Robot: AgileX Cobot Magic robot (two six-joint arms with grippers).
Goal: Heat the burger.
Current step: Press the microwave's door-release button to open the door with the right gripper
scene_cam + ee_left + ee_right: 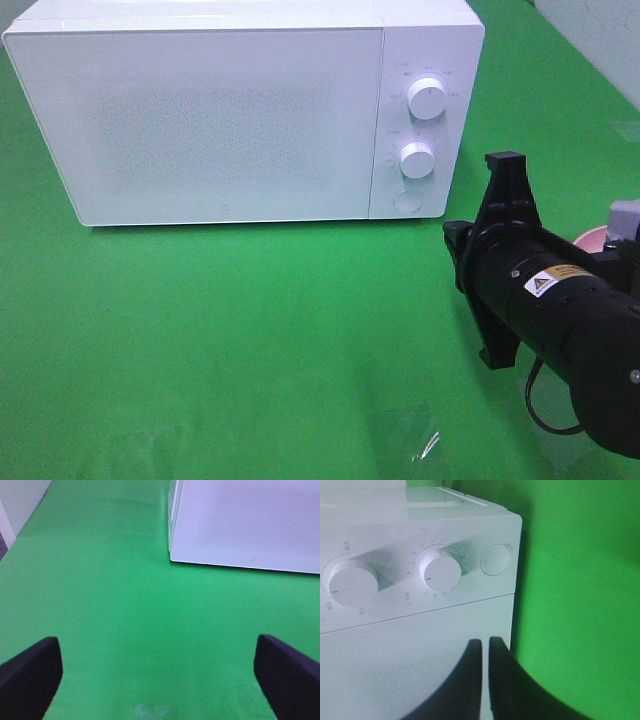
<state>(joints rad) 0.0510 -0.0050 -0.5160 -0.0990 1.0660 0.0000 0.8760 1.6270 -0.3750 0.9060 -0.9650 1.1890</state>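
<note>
The burger is out of view in every frame. The white microwave [240, 110] stands at the back of the green cloth with its door closed. My right gripper [485, 642] is shut with nothing between its fingers. It points at the microwave's front near the lower right corner of the door, below the round button [495, 559]. The right arm [540, 290] reaches in from the right edge. My left gripper [159, 675] is open and empty above bare green cloth, with the microwave's corner [172, 555] ahead of it.
Two white knobs [427, 98] [416, 159] and a round button [405, 200] sit on the microwave's right panel. A pink plate's rim [592, 238] peeks out behind the right arm. A clear scrap of film [425, 445] lies on the cloth near the front.
</note>
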